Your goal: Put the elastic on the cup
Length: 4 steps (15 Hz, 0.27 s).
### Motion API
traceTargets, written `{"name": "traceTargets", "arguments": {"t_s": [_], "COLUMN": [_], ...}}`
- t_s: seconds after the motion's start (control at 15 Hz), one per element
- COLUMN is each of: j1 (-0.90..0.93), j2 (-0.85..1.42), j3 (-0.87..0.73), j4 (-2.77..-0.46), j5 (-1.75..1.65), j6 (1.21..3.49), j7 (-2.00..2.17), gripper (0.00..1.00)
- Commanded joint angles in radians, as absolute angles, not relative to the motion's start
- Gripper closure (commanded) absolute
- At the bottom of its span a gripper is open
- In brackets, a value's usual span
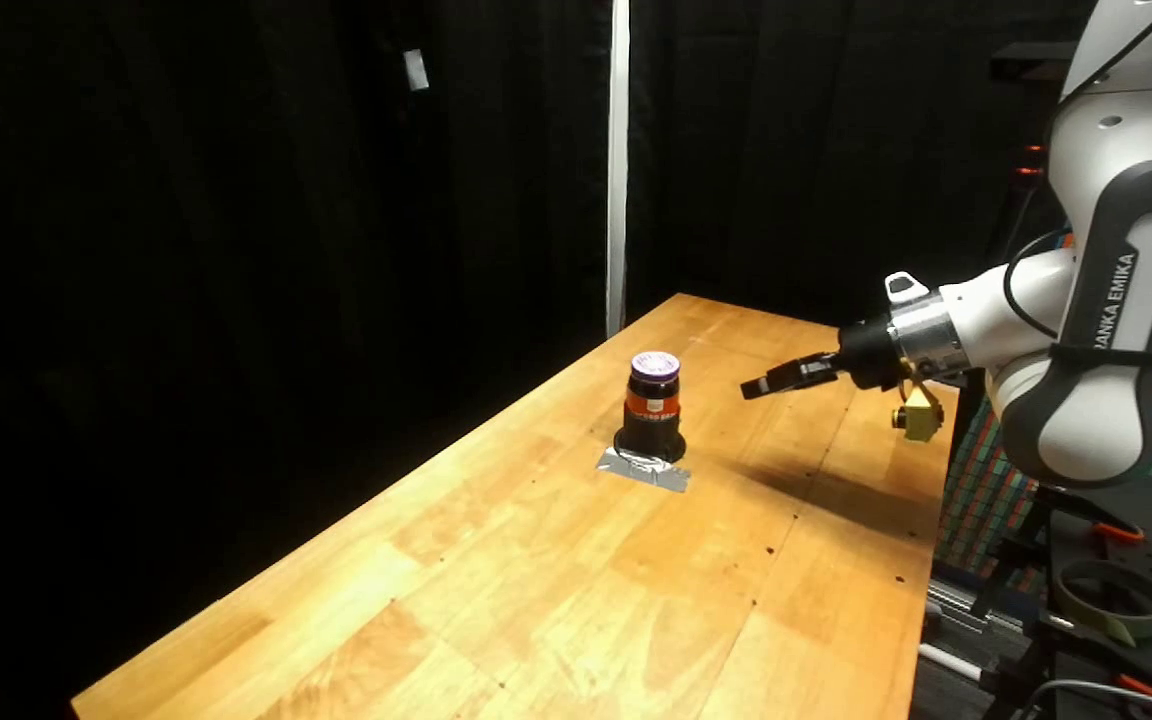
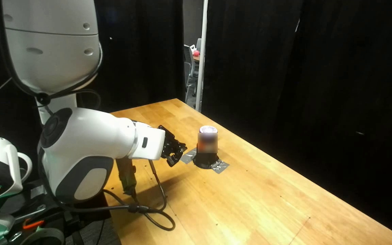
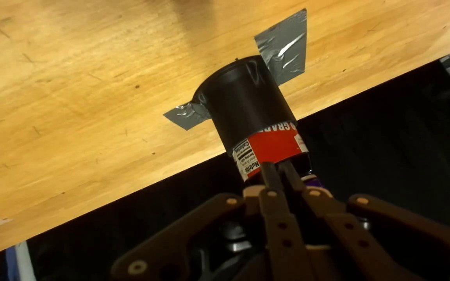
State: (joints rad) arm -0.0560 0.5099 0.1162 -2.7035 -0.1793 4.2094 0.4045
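Note:
The cup [image 1: 654, 408] is an upright dark jar with a red-orange label and a pale purple-edged lid. Its lower part sits in a black cylindrical holder [image 1: 652, 437] on the table. The cup [image 2: 207, 130] also shows in an exterior view, where its middle is blurred. In the wrist view the label [image 3: 277, 144] has printed text, and the fingers partly cover the lid end. My gripper [image 1: 748, 389] is above the table beside the cup, apart from it. In the wrist view its fingertips [image 3: 279, 166] are almost touching. I cannot make out the elastic.
Grey tape strips [image 3: 285, 47] hold the holder's base to the wooden table [image 1: 496, 580]. Black curtains [image 1: 236, 250] hang beyond the table edge. A cable [image 2: 162, 190] hangs from the arm near the table. A tape roll [image 1: 1114, 597] lies on a dark side surface.

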Motion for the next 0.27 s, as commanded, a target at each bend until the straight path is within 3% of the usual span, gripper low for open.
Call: {"name": "traceTargets", "arguments": {"t_s": [0.0,0.2], "j1": [-0.076,-0.083], "j2": [0.508,0.516], "j3": [0.134,0.136], "j4": [-2.708,-2.718], "j5": [-0.183,-0.189], "j6": [4.2,4.2], "j7": [0.401,0.403], "gripper": [0.84,0.65]}}
